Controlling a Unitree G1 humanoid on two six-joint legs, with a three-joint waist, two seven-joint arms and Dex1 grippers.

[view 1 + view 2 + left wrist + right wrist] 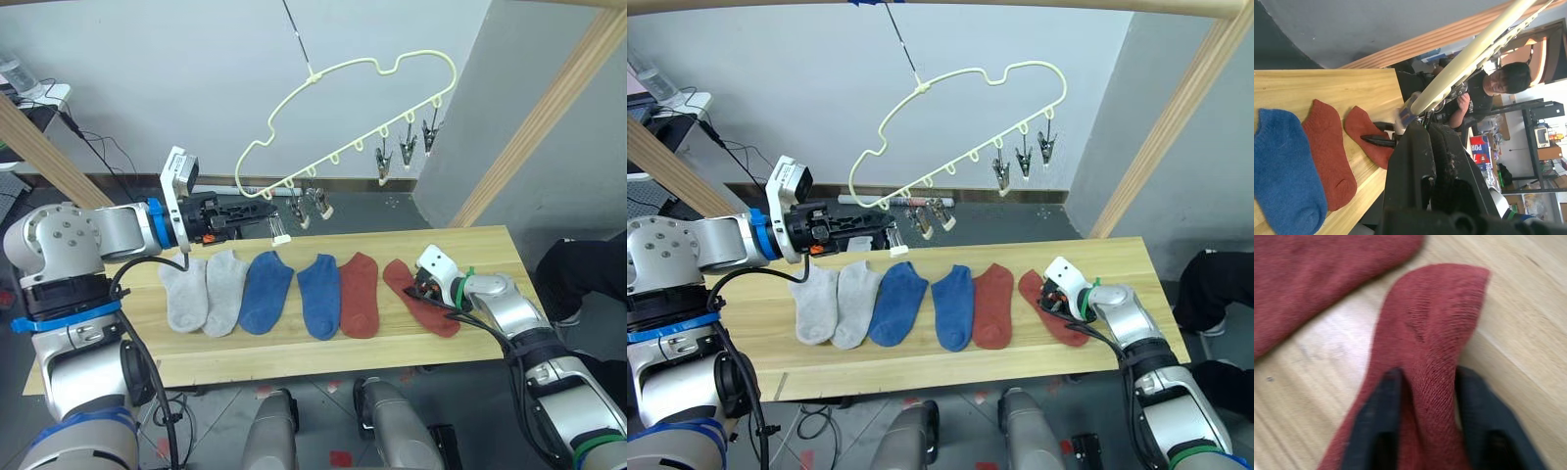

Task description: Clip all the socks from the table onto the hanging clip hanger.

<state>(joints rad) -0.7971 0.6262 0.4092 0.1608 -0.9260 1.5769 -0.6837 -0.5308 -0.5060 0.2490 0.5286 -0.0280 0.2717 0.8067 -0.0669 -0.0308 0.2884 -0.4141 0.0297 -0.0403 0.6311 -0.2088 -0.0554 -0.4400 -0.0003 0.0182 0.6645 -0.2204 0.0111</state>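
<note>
Six knit socks (294, 292) on plank table (294, 348); right claw (1425, 396) pinching ribbed rust-red sock (1435, 333).

We see the table (470, 245), a long light-wood plank top, carrying six socks in a row across its middle. From its left end lie two light grey socks (204, 292), touching side by side, then two blue socks (292, 292) just beside each other, then a rust-red sock (360, 294) touching the second blue one. The last rust-red sock (407, 286) lies nearest the right end, angled toward the near edge. The right gripper (1425, 426) rests on this last sock, one black finger either side of a raised fold of the knit. Bare wood shows along both long edges.
</note>
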